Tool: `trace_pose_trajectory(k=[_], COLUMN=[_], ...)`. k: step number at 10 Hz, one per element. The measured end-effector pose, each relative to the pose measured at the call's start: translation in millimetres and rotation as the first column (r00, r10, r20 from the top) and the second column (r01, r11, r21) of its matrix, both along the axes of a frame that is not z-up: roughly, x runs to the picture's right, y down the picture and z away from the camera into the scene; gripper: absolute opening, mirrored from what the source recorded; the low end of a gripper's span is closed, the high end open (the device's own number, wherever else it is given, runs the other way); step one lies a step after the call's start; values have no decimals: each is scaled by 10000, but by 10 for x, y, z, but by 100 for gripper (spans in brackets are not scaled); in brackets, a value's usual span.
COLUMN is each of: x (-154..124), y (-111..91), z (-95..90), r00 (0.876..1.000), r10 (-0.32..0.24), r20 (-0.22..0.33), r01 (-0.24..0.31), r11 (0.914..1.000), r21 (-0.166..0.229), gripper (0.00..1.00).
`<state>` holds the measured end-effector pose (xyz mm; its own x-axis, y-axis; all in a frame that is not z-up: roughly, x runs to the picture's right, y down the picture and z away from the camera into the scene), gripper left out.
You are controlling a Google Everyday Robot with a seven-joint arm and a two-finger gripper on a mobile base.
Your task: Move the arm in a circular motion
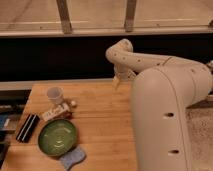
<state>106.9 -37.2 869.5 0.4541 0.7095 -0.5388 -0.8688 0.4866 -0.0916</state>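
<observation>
Cream-white arm (165, 100) reaches over the tabletop's (100, 122) far edge, gripper (117, 81) hanging clear above it, cup (55, 94) and bowl (58, 136) well left, likely leaving room to circle. Open or closed? Can't tell.

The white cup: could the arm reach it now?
Probably yes. The pincer on the arm hangs near the far edge of the table, right of the cup, with bare wood between them.

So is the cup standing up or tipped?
Upright: the cup shows its round mouth on top. The hand hangs above the table near its far edge.
</observation>
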Motion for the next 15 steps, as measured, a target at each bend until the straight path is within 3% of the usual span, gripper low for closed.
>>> trace_pose_trajectory(k=[2,5,8,10,12,15], x=[-357,-838,-1213,-1401,-1413,-1300], y=[62,428,923,1354,1724,2035], z=[-55,-333,-733,-1078,-1355,-1579], r00=[9975,9807,9436,9047,8861,9056], r10=[-445,-1350,-2281,-2917,-3143,-2810], r20=[556,1411,2400,3105,3405,3176], r01=[448,1377,2363,3052,3310,2948], r11=[9990,9904,9717,9523,9436,9555], r21=[-40,-100,-54,53,95,48], gripper=[80,80,80,80,80,80])
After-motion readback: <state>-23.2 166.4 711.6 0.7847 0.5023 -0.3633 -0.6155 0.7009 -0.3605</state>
